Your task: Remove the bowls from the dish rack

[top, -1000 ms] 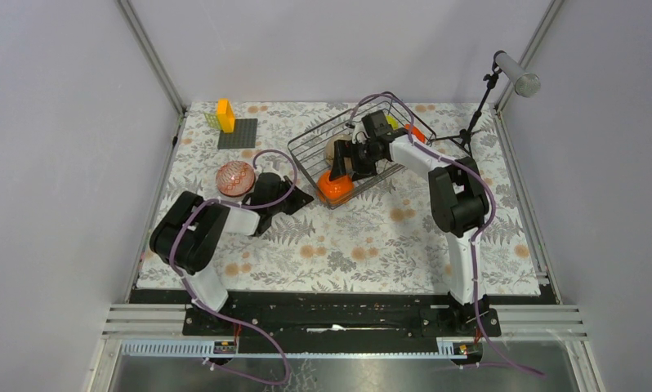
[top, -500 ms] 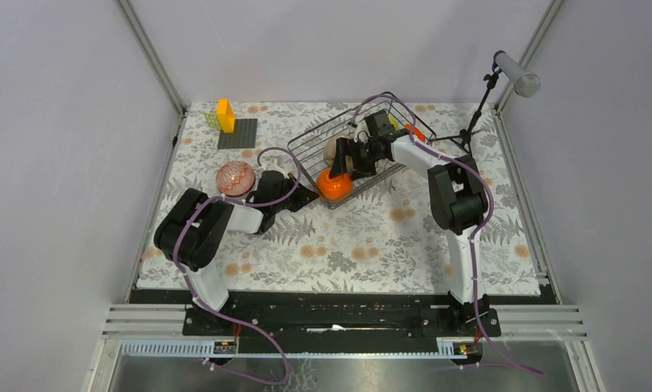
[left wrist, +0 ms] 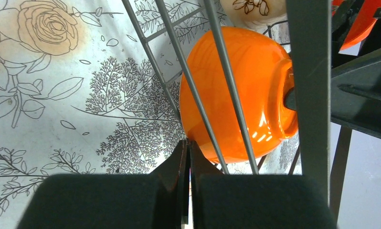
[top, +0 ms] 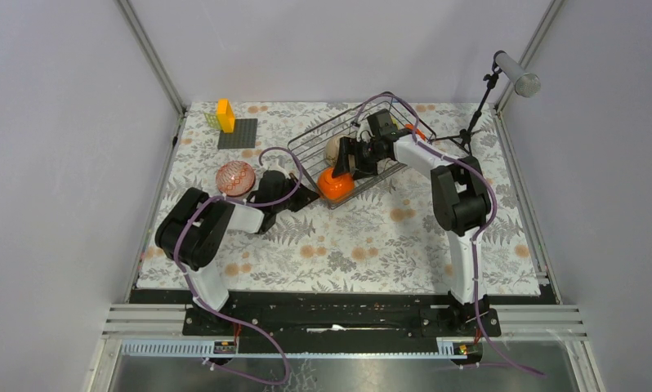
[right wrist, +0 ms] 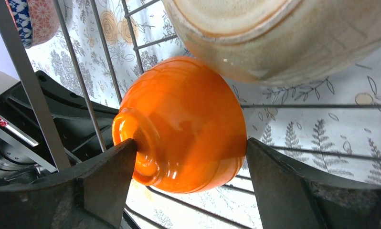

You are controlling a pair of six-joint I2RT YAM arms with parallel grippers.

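Inside the rack (top: 308, 140), the right jaws have just narrowed onto the orange bowl (right wrist: 184, 119), one finger on its foot, the other at its rim. That looks like a grasp! The bowl sits on edge beside the beige bowl (right wrist: 274, 38). Left jaws stay clenched, empty, just outside the rack. Lift-out hasn't started.
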